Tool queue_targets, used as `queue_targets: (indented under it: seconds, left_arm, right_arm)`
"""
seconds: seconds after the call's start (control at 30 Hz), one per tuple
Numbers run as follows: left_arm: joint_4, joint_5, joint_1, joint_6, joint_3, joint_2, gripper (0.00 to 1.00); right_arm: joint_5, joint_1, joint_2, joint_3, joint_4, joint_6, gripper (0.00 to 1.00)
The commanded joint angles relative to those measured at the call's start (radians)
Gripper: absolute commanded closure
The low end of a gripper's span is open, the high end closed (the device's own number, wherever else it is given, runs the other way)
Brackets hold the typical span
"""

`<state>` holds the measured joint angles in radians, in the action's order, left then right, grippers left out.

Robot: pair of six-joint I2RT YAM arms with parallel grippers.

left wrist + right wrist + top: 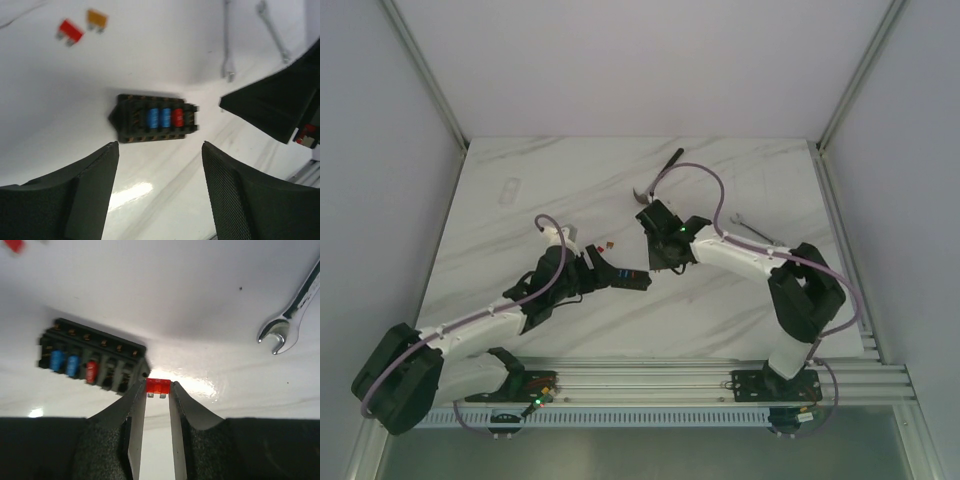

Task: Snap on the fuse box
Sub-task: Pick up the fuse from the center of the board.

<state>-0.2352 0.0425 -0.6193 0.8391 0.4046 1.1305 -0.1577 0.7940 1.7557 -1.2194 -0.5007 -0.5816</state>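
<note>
The fuse box (155, 119) is a small black block holding two blue fuses and one red fuse, lying flat on the white marble table. My left gripper (160, 145) is open, and the box lies just beyond its fingertips, untouched. In the right wrist view the fuse box (92, 362) lies up and to the left of my right gripper (158, 386). That gripper is shut on a small red fuse (158, 385), pinched at its fingertips beside the box's near end. From above, the fuse box (632, 278) lies between both grippers.
A loose red fuse (69, 31) and an orange fuse (96, 19) lie beyond the box. A silver wrench (292, 315) lies to the right, also seen from above as the wrench (752, 230). A hooked tool (660, 175) lies farther back, and a faint clear oblong piece (510, 190) at back left.
</note>
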Motion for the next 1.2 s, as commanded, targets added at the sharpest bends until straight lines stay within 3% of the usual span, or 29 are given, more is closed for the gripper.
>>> queue_targets:
  seconds: [0.0, 0.23, 0.43, 0.73, 1.17]
  left_arm:
    - [-0.207, 0.030, -0.046, -0.086, -0.020, -0.041, 0.25]
    - [-0.383, 0.115, -0.108, -0.163, -0.053, -0.050, 0.30]
    - [-0.483, 0.166, -0.172, -0.203, -0.053, -0.022, 0.46]
    - [-0.557, 0.276, -0.220, -0.207, -0.051, 0.032, 0.53]
    - [-0.605, 0.284, -0.235, -0.224, -0.035, 0.066, 0.62]
  right_arm:
    - [0.001, 0.010, -0.089, 0.002, 0.094, -0.009, 0.77]
    - [0.073, 0.023, -0.149, 0.003, 0.179, -0.053, 0.76]
    - [0.105, 0.035, -0.185, 0.031, 0.273, -0.109, 0.76]
    - [0.122, 0.047, -0.208, 0.067, 0.332, -0.156, 0.76]
    - [0.150, 0.048, -0.261, 0.106, 0.373, -0.191, 0.75]
